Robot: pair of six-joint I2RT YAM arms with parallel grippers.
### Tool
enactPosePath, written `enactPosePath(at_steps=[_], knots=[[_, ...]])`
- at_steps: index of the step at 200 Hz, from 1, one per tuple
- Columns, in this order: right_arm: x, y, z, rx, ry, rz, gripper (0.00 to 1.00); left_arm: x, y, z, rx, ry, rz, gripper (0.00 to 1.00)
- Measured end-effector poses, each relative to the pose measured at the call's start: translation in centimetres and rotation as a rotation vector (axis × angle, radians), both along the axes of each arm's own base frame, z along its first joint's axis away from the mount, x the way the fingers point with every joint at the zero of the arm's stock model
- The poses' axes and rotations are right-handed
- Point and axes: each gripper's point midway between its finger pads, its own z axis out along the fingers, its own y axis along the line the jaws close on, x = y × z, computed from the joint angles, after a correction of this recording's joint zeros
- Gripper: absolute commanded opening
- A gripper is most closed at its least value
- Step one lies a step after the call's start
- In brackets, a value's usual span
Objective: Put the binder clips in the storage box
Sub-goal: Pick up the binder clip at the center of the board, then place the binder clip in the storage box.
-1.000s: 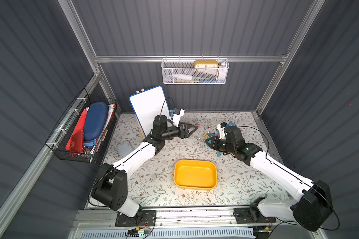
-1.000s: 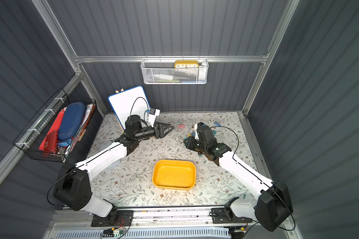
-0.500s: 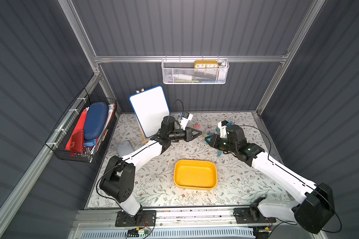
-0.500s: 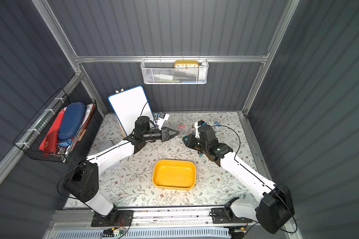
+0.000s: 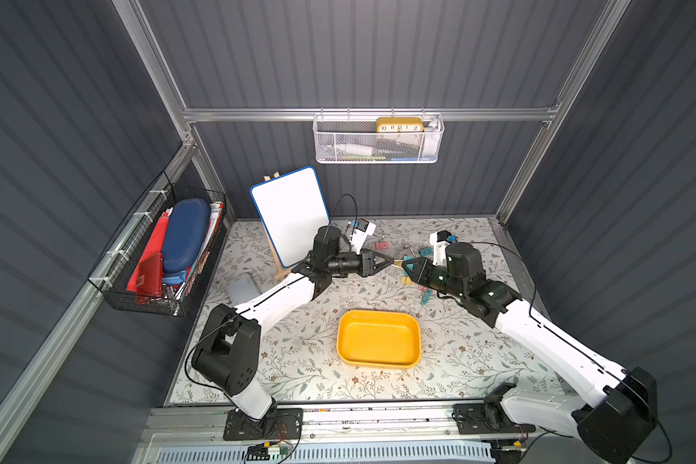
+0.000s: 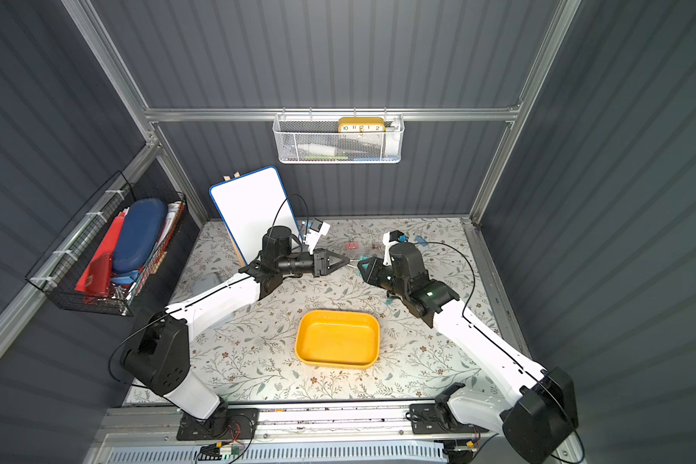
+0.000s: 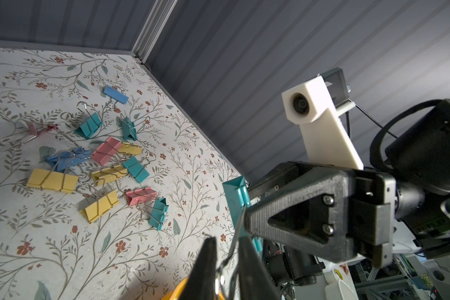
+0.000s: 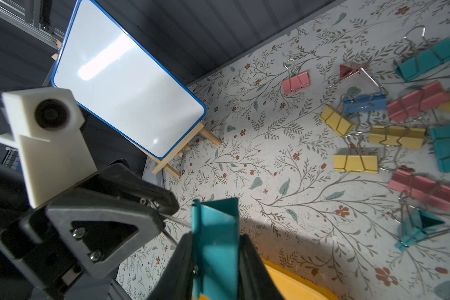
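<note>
Right wrist view: clamped in the right hand [image 8: 216, 236], by its folded body, one teal binder clip [image 8: 215, 220], raised clear of the counter [image 8: 283, 181]. Meeting it tip to tip, the left hand [image 8: 166, 213], pinched shut on that same clip's wire handle [image 7: 239, 224]. Confirmed from the left wrist view: thin wire running down between the two black fingers [image 7: 205, 262], teal body beyond, in the other hand's grip. Seen in both top views as two arms stretched toward each other above the middle of the counter, behind the storage box [image 5: 378, 341] and between the whiteboard [image 5: 292, 215] and the loose binder clips [image 7: 102, 161].

Storage box: yellow, flat on the counter, close to the front edge, about midway along it. Loose binder clips: yellow, pink, blue and teal, clustered toward the back right corner, several touching or overlapping, partly hidden under the right arm in the top views. Apart from the cluster, toward the whiteboard, a single pink clip [image 8: 295, 81]. Nearer the box, off its back right corner, a teal clip [image 5: 426, 295] lying against a pink one at the cluster's front edge. Whiteboard propped on a wooden easel toward the back left corner, tilted back.
</note>
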Motion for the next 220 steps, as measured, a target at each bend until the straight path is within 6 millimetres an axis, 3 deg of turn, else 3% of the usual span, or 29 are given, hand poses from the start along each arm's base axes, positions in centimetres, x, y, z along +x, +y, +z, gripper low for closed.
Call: enactPosePath(at_steps=[25, 33, 50, 59, 71, 99, 122, 146, 164, 193, 220], knots=[[0.1, 0.2, -0.2, -0.005, 0.000, 0.010, 0.31, -0.2, 0.1, 0.7, -0.001, -0.003, 0.014, 0.00], [0.1, 0.3, -0.1, -0.003, -0.005, 0.013, 0.43, -0.1, 0.2, 0.8, 0.000, -0.005, 0.022, 0.00], [0.1, 0.3, -0.1, 0.005, -0.002, 0.013, 0.79, 0.2, 0.4, 1.0, 0.007, -0.012, 0.056, 0.00], [0.0, 0.3, 0.1, 0.016, 0.002, 0.006, 0.90, 0.7, 0.6, 1.0, 0.020, -0.011, 0.096, 0.00], [-0.1, 0.1, 0.3, 0.023, -0.004, -0.002, 0.99, 1.3, 1.1, 0.5, 0.057, 0.011, 0.171, 0.00], [-1.0, -1.8, 1.6, 0.063, -0.038, -0.061, 0.98, 1.9, 2.8, -1.1, 0.193, 0.075, 0.390, 0.00], [-0.8, -4.0, 2.0, 0.090, -0.037, -0.144, 0.96, -0.6, 3.0, -2.0, 0.306, 0.120, 0.520, 0.00], [-0.1, -5.3, 0.0, 0.075, 0.023, -0.199, 0.96, -4.1, 2.5, -4.0, 0.393, 0.185, 0.569, 0.00], [-0.1, -5.5, -2.3, 0.059, 0.083, -0.208, 0.96, -5.8, 3.2, -7.3, 0.466, 0.243, 0.592, 0.00], [-0.4, -5.3, -4.4, 0.038, 0.148, -0.202, 0.96, -7.0, 5.7, -12.9, 0.617, 0.313, 0.659, 0.00], [-0.5, -5.4, -4.7, 0.035, 0.157, -0.200, 0.96, -6.7, 7.0, -14.6, 0.687, 0.311, 0.723, 0.00]])
